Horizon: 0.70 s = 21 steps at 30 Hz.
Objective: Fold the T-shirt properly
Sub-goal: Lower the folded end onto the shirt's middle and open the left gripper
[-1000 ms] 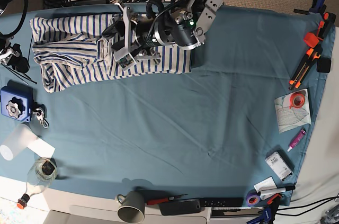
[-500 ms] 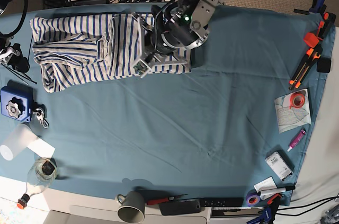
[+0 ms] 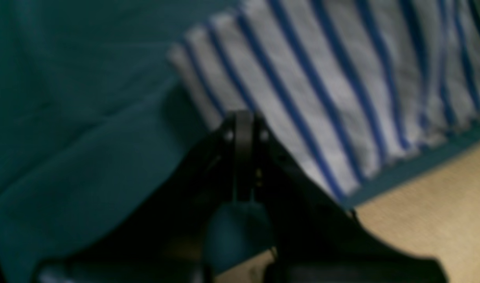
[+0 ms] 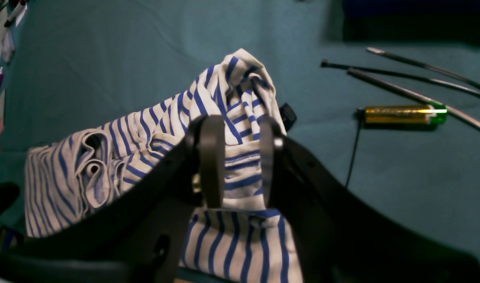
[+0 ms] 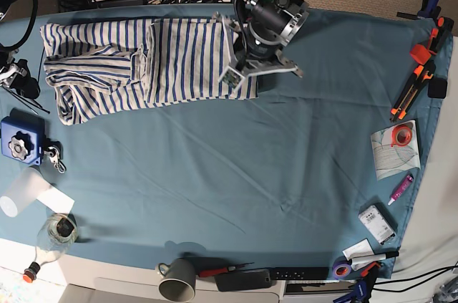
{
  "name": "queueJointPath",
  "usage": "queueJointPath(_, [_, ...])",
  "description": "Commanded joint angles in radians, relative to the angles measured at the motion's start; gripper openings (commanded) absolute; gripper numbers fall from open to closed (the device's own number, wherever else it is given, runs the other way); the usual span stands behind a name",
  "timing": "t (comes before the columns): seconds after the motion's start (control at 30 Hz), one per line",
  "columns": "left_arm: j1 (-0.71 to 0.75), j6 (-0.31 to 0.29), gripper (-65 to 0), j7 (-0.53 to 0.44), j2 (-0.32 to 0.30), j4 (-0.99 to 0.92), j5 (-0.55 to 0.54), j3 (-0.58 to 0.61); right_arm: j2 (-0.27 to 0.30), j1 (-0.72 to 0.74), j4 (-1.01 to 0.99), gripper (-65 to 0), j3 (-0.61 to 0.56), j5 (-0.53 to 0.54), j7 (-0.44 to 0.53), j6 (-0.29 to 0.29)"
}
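The white, blue-striped T-shirt [image 5: 143,63] lies along the far left of the teal table cloth [image 5: 250,174]. Its right part is folded flat and its left end is bunched. My left gripper [image 5: 236,77] hangs over the shirt's right end. In the left wrist view the left gripper [image 3: 243,118] is shut, its tips at the edge of the T-shirt [image 3: 342,86], and no cloth shows between them. In the right wrist view my right gripper [image 4: 240,122] stands open in the air, with the crumpled T-shirt [image 4: 145,129] seen past its fingers.
Screwdrivers lie beside the shirt's bunched end, near a blue box [image 5: 21,138]. A mug [image 5: 177,279] and a bottle [image 5: 54,235] stand at the front edge. Orange clamps [image 5: 422,74] and small tools line the right edge.
My left gripper moved right from above the shirt's middle to its right end and went from open to shut. The folded panel it covered now lies flat in view.
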Motion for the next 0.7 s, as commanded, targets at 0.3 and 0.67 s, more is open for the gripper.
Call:
queueJointPath(0.3, [-0.006, -0.060, -65.0, -0.081, -0.006, 0.013, -0.101, 0.004, 0.031, 0.008, 0.016, -39.5, 0.009, -0.048, 0.017, 0.042])
queueJointPath(0.67, [-0.001, -0.060, -65.0, -0.082, -0.006, 0.013, -0.105, 0.004, 0.025, 0.014, -0.116, -38.9, -0.003, -0.134, 0.017, 0.042])
